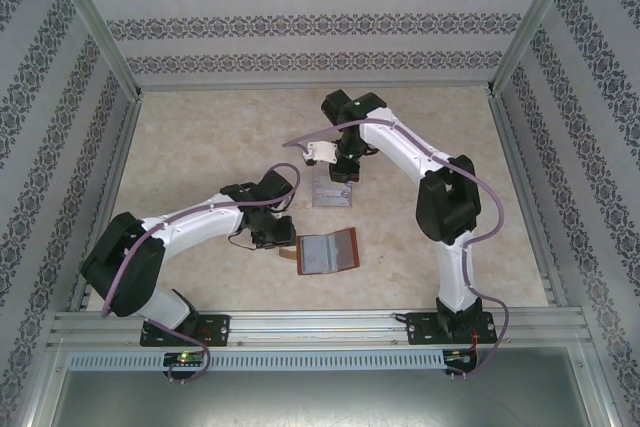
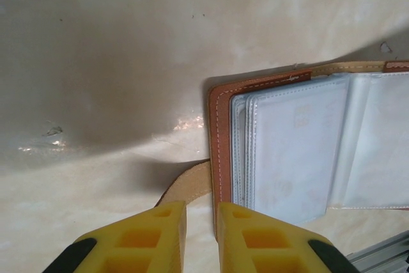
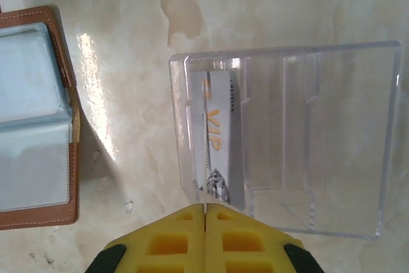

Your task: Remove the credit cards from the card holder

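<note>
**Left gripper (image 2: 201,209) nearest the holder**

Its jaws stand narrowly parted at the side tab (image 2: 188,180); whether they grip it I cannot tell. The card holder (image 2: 220,126) lies open just to its right, long axis across the table (image 2: 96,62). Farther off, the right gripper (image 3: 204,212), closed, holds a credit card (image 3: 220,132) above the clear tray (image 3: 345,139).

A robot test cell, lab-style: aluminium framing (image 1: 320,323) boxes in a marble-look tabletop (image 1: 200,147), with patterned wallpaper panels (image 1: 320,7) as walls.
</note>
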{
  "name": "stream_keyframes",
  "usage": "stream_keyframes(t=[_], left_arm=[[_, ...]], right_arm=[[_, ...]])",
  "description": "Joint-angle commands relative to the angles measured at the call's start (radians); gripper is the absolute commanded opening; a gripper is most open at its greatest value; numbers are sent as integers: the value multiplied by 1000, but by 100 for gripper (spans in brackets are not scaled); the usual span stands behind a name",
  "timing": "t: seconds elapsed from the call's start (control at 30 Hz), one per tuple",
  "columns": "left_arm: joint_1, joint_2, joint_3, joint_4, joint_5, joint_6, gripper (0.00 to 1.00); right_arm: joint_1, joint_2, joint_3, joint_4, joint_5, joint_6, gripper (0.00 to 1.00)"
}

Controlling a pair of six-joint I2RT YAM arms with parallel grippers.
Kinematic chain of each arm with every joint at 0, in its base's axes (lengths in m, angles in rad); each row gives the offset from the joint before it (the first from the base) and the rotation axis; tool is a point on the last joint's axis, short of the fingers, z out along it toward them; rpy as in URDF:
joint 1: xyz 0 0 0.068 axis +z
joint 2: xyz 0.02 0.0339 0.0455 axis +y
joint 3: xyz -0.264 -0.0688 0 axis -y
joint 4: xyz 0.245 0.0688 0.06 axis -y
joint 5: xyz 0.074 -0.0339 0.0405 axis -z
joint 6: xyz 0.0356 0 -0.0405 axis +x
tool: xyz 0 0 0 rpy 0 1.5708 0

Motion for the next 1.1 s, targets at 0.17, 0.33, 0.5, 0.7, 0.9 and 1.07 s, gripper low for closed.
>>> stream_keyframes(t=[0.17, 0.33, 0.5, 0.7, 0.9, 1.07], left_arm=[[17, -15, 2, 11, -6, -12, 22], [22, -9, 0, 14, -2, -12, 22], [26, -7, 1, 14, 2, -11, 22], [29, -1, 4, 12, 4, -8, 22], [29, 4, 17, 6, 11, -5, 22], [30, 2, 27, -2, 11, -2, 22]], right_arm=[[0, 99, 121, -83, -5, -61, 0], [1, 126, 130, -92, -17, -70, 0], [3, 155, 122, -99, -29, -69, 0], [6, 176, 100, -87, -39, -67, 1], [6, 175, 89, -69, -18, -49, 12], [1, 138, 83, -42, 12, -41, 15]])
